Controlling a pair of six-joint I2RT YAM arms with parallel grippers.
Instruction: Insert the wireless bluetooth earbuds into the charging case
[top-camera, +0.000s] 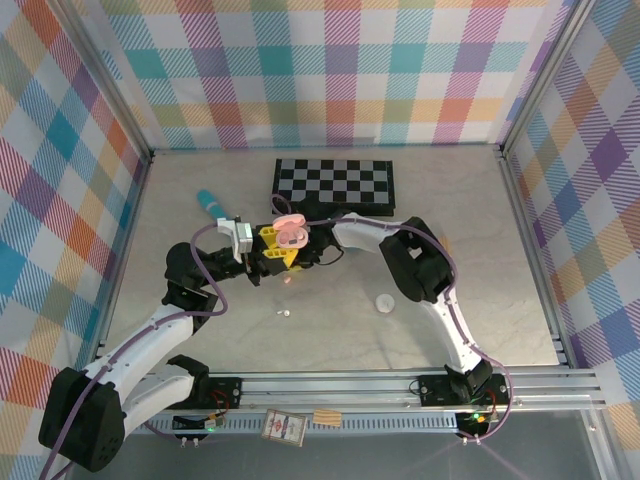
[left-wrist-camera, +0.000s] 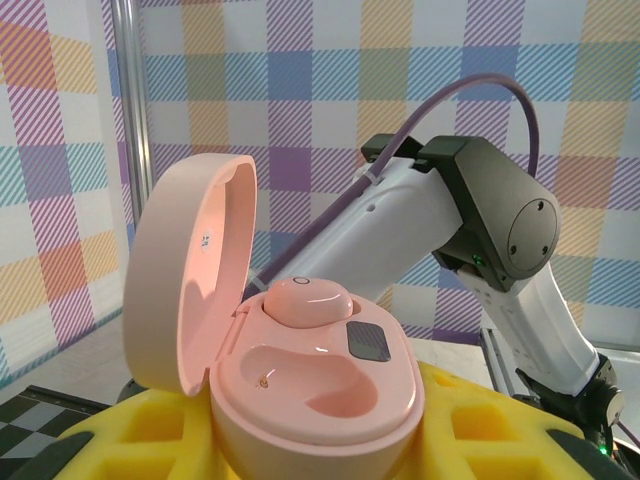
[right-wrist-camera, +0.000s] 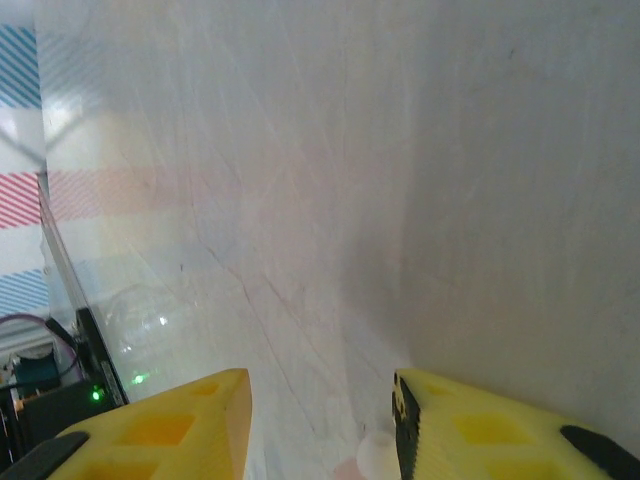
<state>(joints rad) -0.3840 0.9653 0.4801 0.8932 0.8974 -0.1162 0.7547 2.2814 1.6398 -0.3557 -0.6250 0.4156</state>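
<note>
The pink charging case (left-wrist-camera: 315, 400) sits with its lid (left-wrist-camera: 190, 290) swung open to the left, and my left gripper (left-wrist-camera: 320, 445) is shut on it between yellow fingers (left-wrist-camera: 500, 420). One pink earbud (left-wrist-camera: 305, 300) is seated in the far socket; the near socket (left-wrist-camera: 300, 375) is bare. From above, the case (top-camera: 292, 236) is held mid-table, with a small pinkish bud (top-camera: 290, 280) on the table just below it. My right gripper (right-wrist-camera: 320, 410) is open over the table, nothing between its fingers. A small white round piece (right-wrist-camera: 375, 455) shows low beside its right finger.
A black-and-white checkerboard (top-camera: 335, 183) lies behind the case, and a teal stick (top-camera: 210, 203) lies at the back left. A tiny white bud (top-camera: 284, 313) and a white round piece (top-camera: 385, 302) lie on the table toward the front. My right arm (top-camera: 415, 260) bends in from the right.
</note>
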